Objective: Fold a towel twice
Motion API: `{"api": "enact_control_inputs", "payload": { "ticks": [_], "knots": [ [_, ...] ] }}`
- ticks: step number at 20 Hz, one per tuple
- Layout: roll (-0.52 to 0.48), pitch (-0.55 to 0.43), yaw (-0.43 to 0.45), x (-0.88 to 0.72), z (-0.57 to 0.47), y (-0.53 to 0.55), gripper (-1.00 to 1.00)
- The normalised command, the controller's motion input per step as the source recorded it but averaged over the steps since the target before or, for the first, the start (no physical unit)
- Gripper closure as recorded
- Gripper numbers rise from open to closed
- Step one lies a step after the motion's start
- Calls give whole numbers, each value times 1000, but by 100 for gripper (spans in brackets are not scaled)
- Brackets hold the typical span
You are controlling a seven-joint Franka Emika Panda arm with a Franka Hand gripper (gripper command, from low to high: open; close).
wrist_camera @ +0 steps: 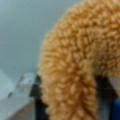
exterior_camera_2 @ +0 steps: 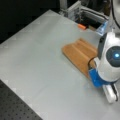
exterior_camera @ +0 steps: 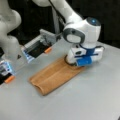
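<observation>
Towel (exterior_camera: 53, 77): folded into a long strip, flat on the grey bench (exterior_camera: 95, 100), near centre of frame in one front view, right of centre in the other.
Claw (exterior_camera: 75, 63): down at the strip's right end in a front view.
Grip: wrist view shows terry pile (wrist_camera: 75, 70) bunched between dark fingers (wrist_camera: 37, 100), pinched.

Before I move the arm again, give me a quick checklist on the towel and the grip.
1. Towel folded once into a long strip: ok, rounded fold edge shows in both front views.
2. Gripper at the strip's end: ok, low over it.
3. Cloth between the fingers: ok, the wrist view shows terry bunched there.
4. Second fold done: not ok, strip lies full length.
5. Towel fully on the table: ok.
</observation>
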Motion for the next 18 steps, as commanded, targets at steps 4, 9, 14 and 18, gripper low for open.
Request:
{"api": "enact_control_inputs", "payload": {
  "ticks": [4,9,14,18],
  "knots": [
    [-113,70,137,-117,292,-52,100],
    [-19,175,284,-214,564,-279,100],
    [96,227,271,-207,452,-448,100],
    [144,226,189,-142,233,-422,100]
  ]
}}
